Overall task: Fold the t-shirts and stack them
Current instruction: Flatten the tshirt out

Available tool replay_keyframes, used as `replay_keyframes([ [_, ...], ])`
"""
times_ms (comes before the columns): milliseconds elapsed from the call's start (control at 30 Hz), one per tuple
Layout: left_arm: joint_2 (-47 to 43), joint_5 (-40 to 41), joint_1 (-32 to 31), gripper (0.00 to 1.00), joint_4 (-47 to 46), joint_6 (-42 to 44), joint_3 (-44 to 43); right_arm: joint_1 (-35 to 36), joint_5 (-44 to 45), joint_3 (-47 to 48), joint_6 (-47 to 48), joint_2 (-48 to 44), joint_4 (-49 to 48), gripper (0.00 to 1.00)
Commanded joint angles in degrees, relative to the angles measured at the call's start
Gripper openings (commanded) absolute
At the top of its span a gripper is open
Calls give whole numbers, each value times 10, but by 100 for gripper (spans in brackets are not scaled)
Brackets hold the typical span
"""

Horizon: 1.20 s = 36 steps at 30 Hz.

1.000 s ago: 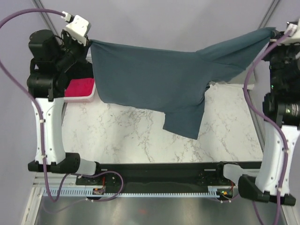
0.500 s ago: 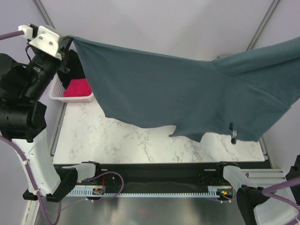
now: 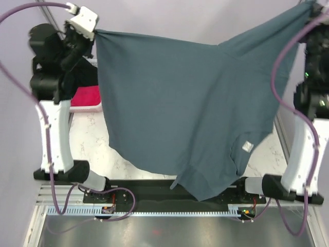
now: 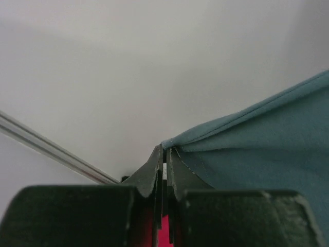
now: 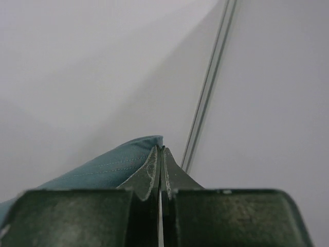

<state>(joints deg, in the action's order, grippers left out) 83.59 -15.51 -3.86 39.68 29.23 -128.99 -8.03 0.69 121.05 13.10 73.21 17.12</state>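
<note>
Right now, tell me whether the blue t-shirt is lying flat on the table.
No, the blue t-shirt hangs spread in the air, its top corners pinched by the left gripper and the right gripper.

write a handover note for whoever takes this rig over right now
Left claw: shut on one top corner of the slate-blue t-shirt.
Right claw: shut on the opposite corner, raised high.
Shirt: hangs spread in the air between the arms, above the marble table, white label facing the top camera.
Done: shirt lifted and opened out.
Left: lay it flat, fold it, stack it. More clothes are in view in the white basket.
</note>
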Motion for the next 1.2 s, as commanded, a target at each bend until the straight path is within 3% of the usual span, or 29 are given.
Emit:
replay_keyframes([
  [0,57,30,5,2,-18,21,27,-1,2,-22,-25,74,-29,0],
  [233,202,25,12,2,-26,31,44,0,-45,-37,-30,229,-52,0],
  [367,300,12,11,2,-43,43,57,18,-48,-92,-8,322,-65,0],
  [533,438,20,10,2,-52,41,-21,44,-16,-65,10,444,-86,0],
  [633,467,28,10,2,-55,43,-68,51,16,-7,23,487,-89,0],
  [800,405,30,10,2,-55,30,-22,56,42,28,24,460,-75,0],
  [933,287,14,9,2,-58,15,87,56,33,-43,7,354,-61,0],
  [1167,63,-21,-12,2,-48,-5,324,57,20,-250,4,120,-11,0],
])
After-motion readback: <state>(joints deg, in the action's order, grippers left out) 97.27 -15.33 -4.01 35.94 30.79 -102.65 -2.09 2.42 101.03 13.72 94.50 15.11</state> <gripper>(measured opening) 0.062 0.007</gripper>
